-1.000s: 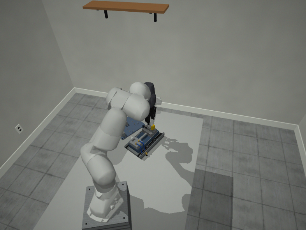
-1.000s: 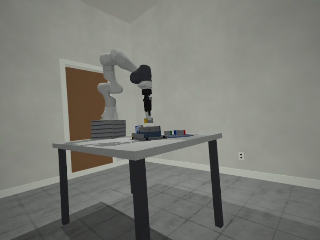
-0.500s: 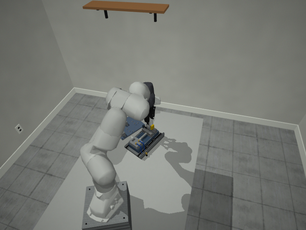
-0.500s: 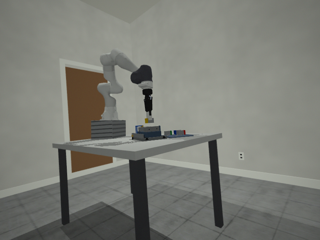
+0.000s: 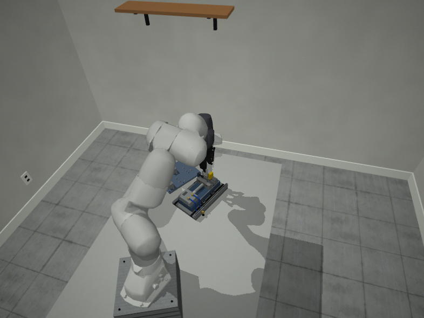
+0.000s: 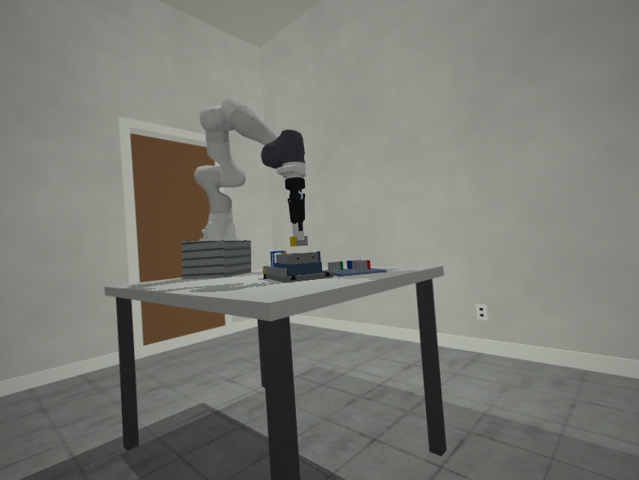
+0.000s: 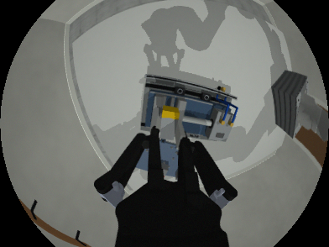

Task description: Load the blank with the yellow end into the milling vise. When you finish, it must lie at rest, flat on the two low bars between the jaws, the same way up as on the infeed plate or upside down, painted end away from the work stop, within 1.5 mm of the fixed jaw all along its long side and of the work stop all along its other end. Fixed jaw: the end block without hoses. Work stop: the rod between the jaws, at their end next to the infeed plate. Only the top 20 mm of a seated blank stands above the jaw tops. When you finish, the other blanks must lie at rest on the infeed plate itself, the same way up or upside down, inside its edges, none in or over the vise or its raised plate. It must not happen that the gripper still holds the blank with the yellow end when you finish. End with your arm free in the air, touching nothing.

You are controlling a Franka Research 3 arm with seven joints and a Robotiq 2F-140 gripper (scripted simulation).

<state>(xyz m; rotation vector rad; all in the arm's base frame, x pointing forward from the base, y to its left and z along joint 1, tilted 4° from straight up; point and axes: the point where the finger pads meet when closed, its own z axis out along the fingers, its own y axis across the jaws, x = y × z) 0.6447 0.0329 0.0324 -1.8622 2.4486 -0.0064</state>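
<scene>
My gripper (image 6: 297,233) is shut on the grey blank with the yellow end (image 6: 297,240) and holds it level in the air, a little above the milling vise (image 6: 295,264). In the top view the blank (image 5: 209,175) hangs over the far end of the vise (image 5: 200,194). In the wrist view the blank (image 7: 169,123) sits between my fingers, its yellow end pointing away from me, with the vise (image 7: 187,112) below it. The jaw with blue hoses (image 5: 191,200) is at the vise's near end.
The blue infeed plate (image 6: 356,270) lies beside the vise and carries other blanks with green, blue and red ends (image 6: 353,264). In the top view the arm hides much of the plate (image 5: 183,176). The arm's grey base block (image 6: 216,257) stands further along the table.
</scene>
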